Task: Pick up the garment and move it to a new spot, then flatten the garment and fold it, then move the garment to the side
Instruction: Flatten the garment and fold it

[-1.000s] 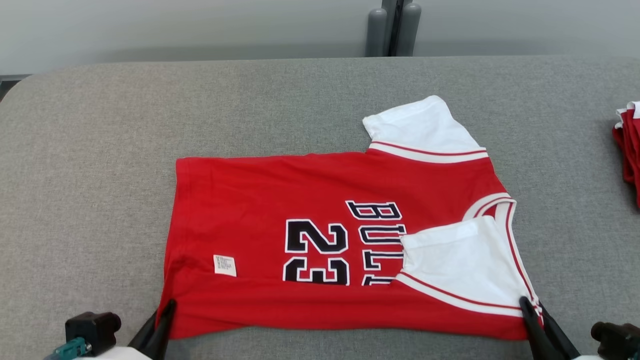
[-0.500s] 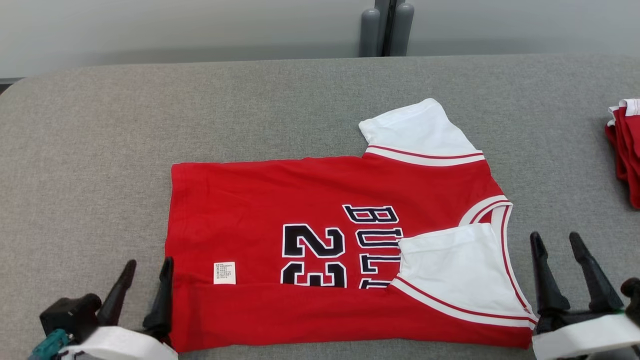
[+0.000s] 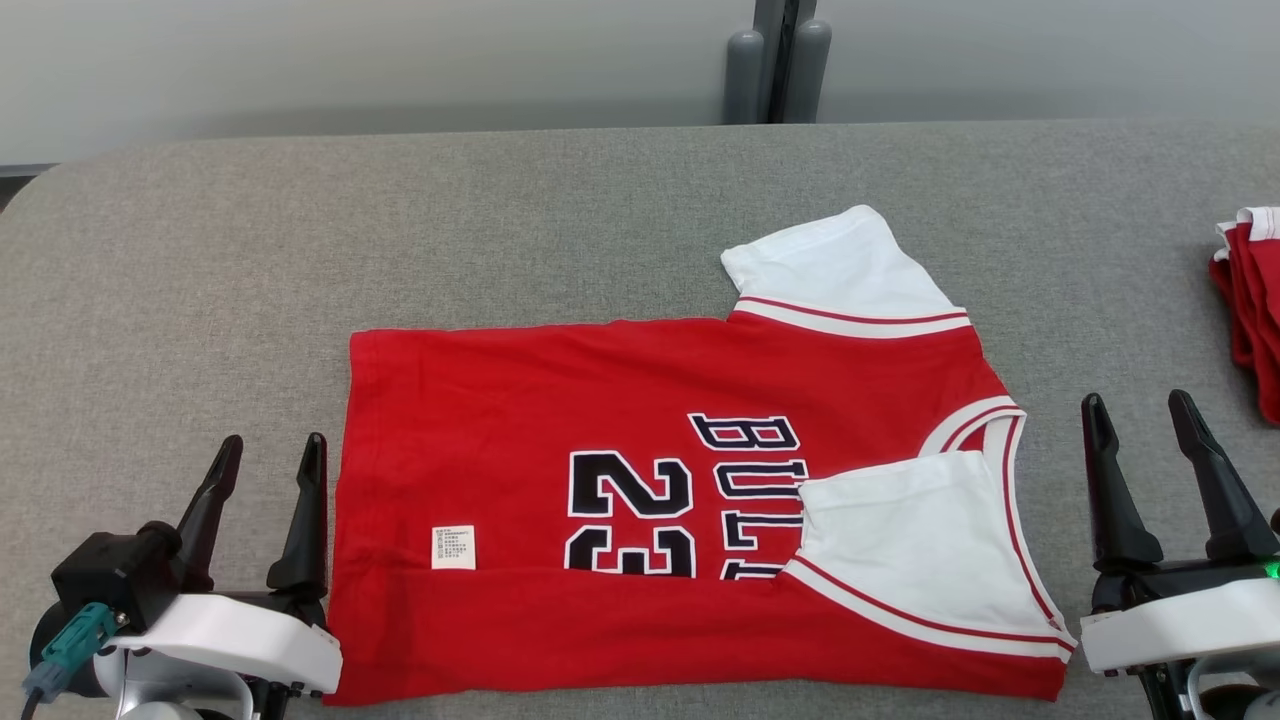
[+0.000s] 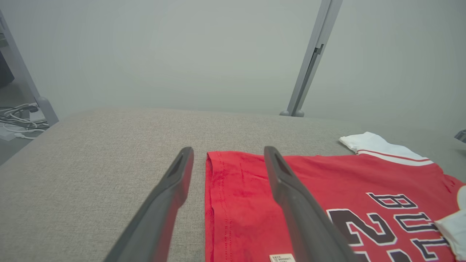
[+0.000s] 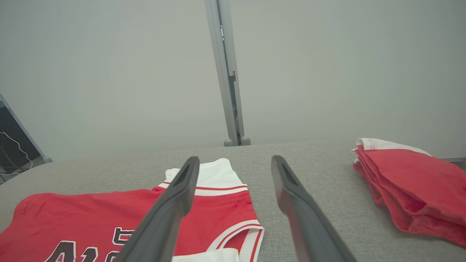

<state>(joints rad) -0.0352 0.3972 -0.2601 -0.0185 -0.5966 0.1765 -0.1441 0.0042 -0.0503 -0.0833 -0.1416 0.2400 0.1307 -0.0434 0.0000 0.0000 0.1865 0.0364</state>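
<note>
Red-and-white jersey (image 3: pixel 640 420) with black 23 lies flat at centre of the grey fabric bench (image 3: pixel 400 220), its 6 o'clock edge folded over. Our left tool (image 3: pixel 272 445) at 8 o'clock and right tool (image 3: pixel 1138 400) at 4 o'clock flank it, fingers spread, holding nothing. We see folded red garments (image 3: pixel 1250 300) at 3 o'clock.

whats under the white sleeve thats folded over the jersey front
The folded sleeve lies on the red jersey front, over the ends of its black lettering. The covered letters cannot be seen.

Head looks down, wrists low, forward, sharing jersey (image 3: pixel 500 400)
</note>
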